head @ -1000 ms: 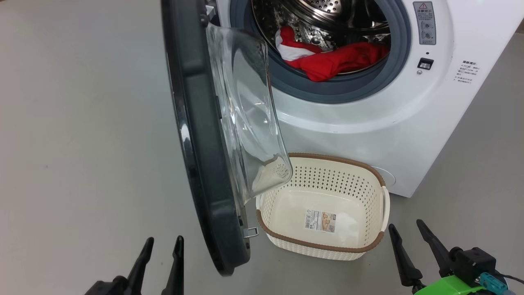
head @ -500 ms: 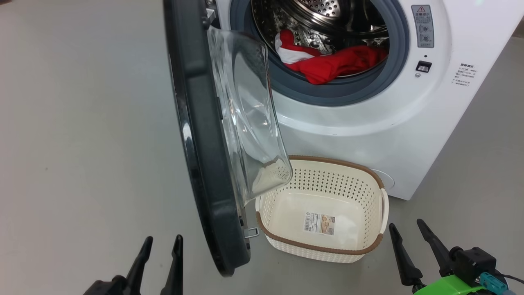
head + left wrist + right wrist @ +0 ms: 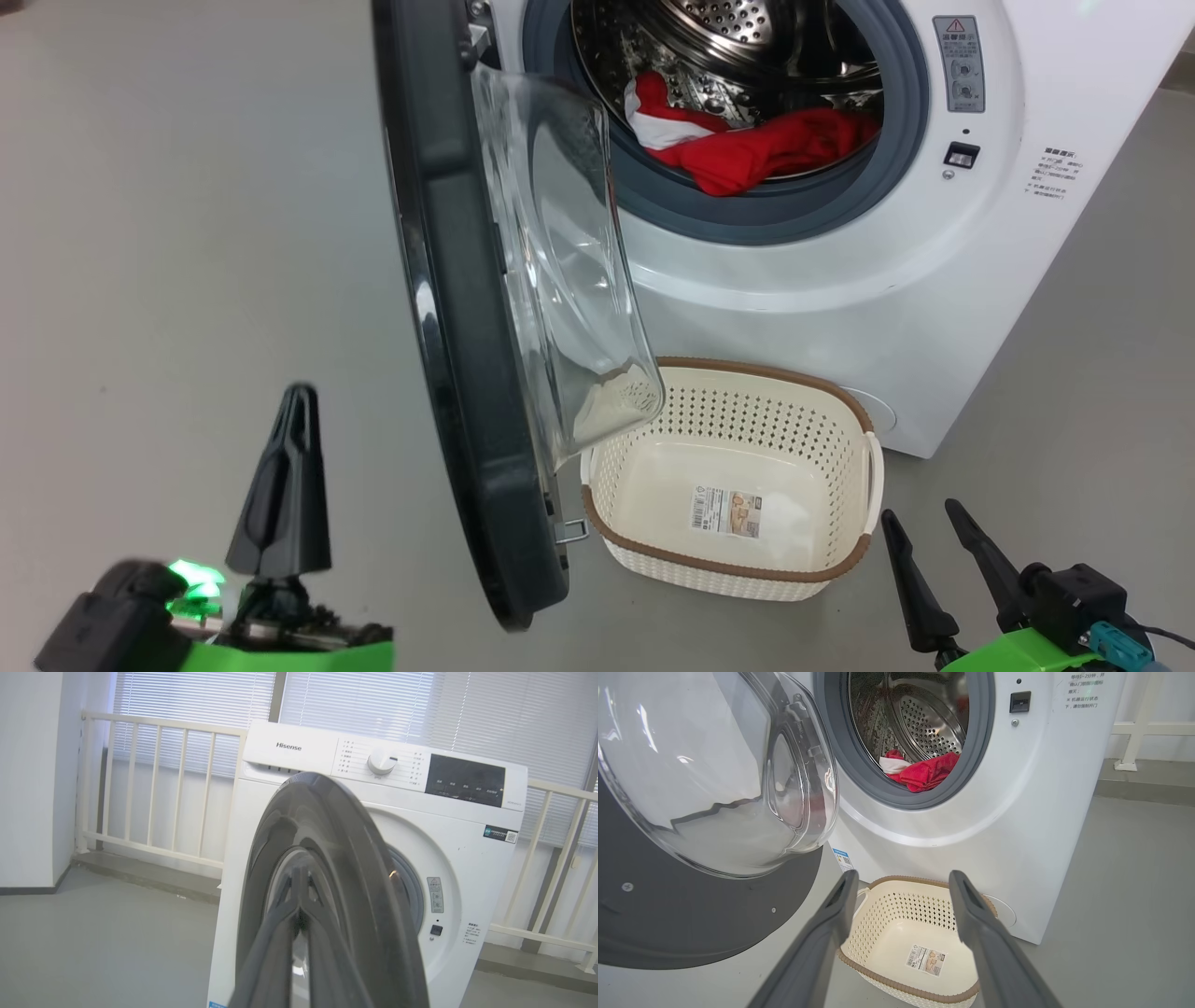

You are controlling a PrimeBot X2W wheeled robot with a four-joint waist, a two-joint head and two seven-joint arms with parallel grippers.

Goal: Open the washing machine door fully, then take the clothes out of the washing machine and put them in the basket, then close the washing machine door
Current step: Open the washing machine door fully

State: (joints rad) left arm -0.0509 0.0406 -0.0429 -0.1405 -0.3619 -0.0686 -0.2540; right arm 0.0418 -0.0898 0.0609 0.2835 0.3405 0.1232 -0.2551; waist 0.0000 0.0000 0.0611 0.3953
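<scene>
Big white front-loading washing machine (image 3: 840,308) at far right, standing on the grey floor (image 3: 187,233).

Its large round door with the glossy black rim (image 3: 467,373) is swung out toward the near side, edge-on in the head view. The bulging clear glass bowl window (image 3: 569,261) faces right.

Perforated steel drum (image 3: 747,37): holds the bright red clothes with white parts (image 3: 756,149), bundled low at the front. The red fabric lies up against the grey rubber ring (image 3: 747,210).

Small cream-white perforated plastic basket with a brown woven-look rim (image 3: 738,569): on the floor just in front of the machine, its left end under the lower edge of the glass bowl. Inside it, a paper label (image 3: 727,511) lies on its floor.

Left gripper (image 3: 297,397): near left, on the outer side of the door and apart from it. Fingers pressed together with nothing between them. In the left wrist view the tips point at the door's black outer face.

Right gripper (image 3: 919,511): near right, just beside the basket's right end. Fingers spread and holding nothing. In the right wrist view the basket lies beyond and between them.
</scene>
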